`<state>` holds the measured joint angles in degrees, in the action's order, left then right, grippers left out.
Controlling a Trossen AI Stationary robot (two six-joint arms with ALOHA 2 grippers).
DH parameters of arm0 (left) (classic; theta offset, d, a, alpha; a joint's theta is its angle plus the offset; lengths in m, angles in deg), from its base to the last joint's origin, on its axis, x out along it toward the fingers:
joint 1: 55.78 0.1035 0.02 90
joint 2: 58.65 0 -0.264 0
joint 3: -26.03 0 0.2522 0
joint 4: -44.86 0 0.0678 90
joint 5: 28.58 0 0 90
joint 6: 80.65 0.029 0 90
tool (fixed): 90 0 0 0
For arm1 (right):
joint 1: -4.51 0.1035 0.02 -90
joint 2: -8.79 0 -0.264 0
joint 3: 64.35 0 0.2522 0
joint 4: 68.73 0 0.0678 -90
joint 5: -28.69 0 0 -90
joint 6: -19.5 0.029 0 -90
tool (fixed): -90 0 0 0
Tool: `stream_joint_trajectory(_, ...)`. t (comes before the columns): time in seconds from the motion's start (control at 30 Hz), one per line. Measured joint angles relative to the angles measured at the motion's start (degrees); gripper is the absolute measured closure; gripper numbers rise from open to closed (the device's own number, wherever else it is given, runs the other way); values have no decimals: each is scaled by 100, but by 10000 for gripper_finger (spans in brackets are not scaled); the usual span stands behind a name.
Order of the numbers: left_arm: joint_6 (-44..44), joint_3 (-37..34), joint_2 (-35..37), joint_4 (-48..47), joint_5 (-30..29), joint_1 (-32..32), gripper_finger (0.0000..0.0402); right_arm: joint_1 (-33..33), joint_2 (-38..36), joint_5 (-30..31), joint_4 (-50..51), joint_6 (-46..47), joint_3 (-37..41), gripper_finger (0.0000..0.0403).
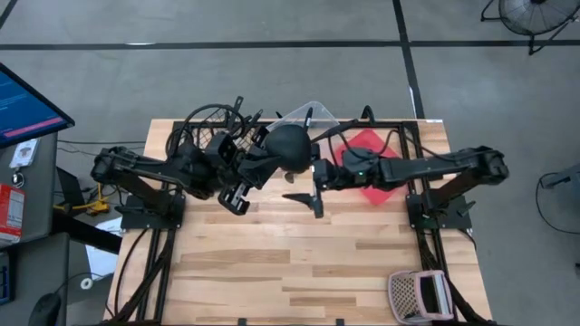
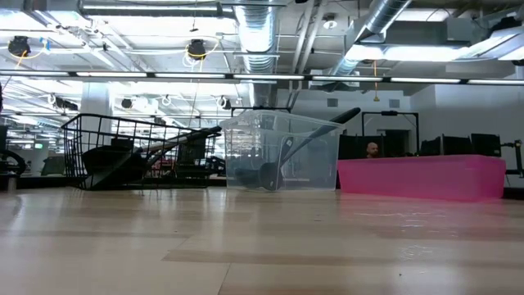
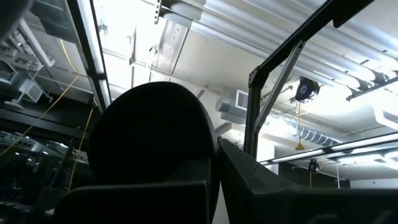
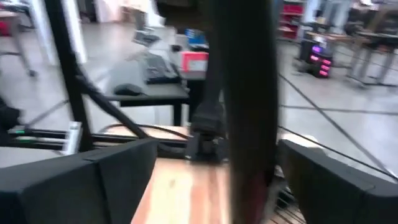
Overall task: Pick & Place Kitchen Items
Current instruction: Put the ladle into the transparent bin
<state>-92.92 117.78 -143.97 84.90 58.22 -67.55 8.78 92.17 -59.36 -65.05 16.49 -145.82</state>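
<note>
Left gripper [image 1: 263, 163] grasps a ladle [image 1: 292, 147] bowl-up, apparently mid-handover, while right gripper [image 1: 317, 181] closes on its handle [image 4: 249, 93] above the table [image 1: 272, 263].

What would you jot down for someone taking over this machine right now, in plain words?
Left hand: pointing up at the ceiling, shut on a big black spoon.
Right hand: over the middle of the table, at a dark handle; whether it grips, I cannot tell.
Other utensils lie in the wire basket, and more in the clear tub.
Done: unclear.
Left: set down what is in hand, then handle the rest; where they go, the pictures do not show.
</note>
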Motion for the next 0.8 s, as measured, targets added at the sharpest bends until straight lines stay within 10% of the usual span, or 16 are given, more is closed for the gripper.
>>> stream_joint_trajectory(0.17,0,0,0,17,0,0,401,5,197,610,428,-22,-331,134)
stream_joint_trajectory(0.37,3,0,0,29,-85,3,401,21,212,740,1355,-106,-676,324)
stream_joint_trajectory(0.8,298,0,63,-1354,-341,0,333,291,-259,1020,1826,98,-1118,315)
